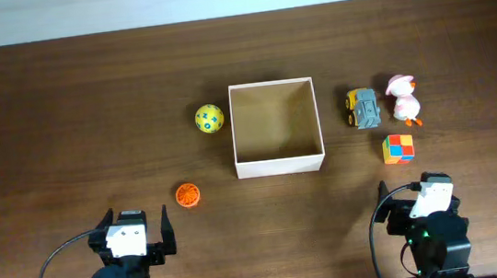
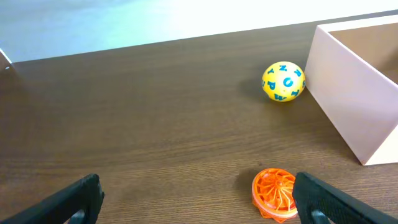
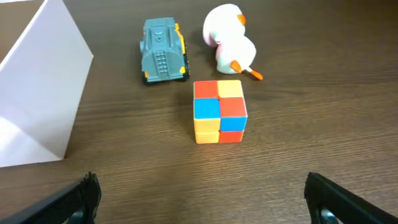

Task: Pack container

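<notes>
Container (image 1: 279, 164) sits ahead, between left pincer (image 1: 138, 217) and right pincer (image 1: 415, 188).

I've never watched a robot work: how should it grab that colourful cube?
Likely from above with the right hand, closing on the left and right faces of the cube: they are flat, parallel and upright, with nothing close beside them.

From overhead we looked straight down, far enough off to take in all the objects. On the left wrist we sat low and faced forward across the wood, near the orange disc (image 2: 275, 193) with the yellow ball (image 2: 283, 81) farther off. On the right wrist we faced forward too, close upon the cube (image 3: 219, 111), truck (image 3: 163, 50) and duck (image 3: 227, 40). Both wrist views shared the outer walls of the container (image 1: 279, 164) with the overhead view.
</notes>
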Motion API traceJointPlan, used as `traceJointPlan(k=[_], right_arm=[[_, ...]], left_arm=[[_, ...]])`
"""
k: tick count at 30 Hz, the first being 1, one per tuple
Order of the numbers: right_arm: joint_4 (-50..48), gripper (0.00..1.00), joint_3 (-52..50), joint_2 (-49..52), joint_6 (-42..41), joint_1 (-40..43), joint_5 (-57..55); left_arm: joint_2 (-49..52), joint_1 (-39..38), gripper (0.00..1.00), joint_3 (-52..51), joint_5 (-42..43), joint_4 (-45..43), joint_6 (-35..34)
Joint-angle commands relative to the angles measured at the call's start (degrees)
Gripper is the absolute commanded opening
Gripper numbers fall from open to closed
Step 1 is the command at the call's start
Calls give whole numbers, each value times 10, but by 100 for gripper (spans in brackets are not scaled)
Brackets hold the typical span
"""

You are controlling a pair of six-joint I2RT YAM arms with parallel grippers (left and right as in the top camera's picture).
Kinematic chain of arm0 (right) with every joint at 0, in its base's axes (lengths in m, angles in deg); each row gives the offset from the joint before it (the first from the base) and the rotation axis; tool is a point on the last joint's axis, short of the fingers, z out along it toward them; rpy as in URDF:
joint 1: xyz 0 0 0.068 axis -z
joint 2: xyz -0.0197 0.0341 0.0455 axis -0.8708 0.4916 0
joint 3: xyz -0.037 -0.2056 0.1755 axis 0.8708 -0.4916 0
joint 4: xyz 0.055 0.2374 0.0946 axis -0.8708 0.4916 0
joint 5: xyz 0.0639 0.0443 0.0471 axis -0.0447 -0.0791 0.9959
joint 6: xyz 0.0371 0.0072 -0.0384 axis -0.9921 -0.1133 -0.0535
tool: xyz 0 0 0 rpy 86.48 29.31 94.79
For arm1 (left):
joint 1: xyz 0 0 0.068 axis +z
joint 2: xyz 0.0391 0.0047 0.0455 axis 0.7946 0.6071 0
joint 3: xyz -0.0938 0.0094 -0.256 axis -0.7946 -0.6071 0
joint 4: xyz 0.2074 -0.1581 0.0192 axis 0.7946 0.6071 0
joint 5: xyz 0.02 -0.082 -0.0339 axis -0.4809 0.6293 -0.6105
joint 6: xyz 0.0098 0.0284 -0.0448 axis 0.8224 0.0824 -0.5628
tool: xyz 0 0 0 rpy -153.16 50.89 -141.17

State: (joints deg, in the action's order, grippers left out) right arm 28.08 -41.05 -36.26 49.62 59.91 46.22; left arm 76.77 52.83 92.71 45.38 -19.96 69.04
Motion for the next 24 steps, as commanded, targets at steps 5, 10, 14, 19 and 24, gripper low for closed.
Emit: traceJointPlan(k=[5, 10, 14, 19, 24], right_arm=[[-14, 99, 14, -1, -7, 3, 78], [24, 99, 120, 50, -1, 3, 80], [76, 99, 224, 159, -9, 3, 88], [141, 99, 388, 351, -9, 3, 85], [225, 99, 577, 540, -9, 3, 87]], left_arm=[[0, 3, 99, -4, 7, -1, -99], [44, 3, 99, 36, 6, 1, -151], [129, 3, 99, 105, 4, 1, -150], [303, 3, 99, 222, 5, 21, -150], [503, 3, 99, 398, 5, 128, -138]])
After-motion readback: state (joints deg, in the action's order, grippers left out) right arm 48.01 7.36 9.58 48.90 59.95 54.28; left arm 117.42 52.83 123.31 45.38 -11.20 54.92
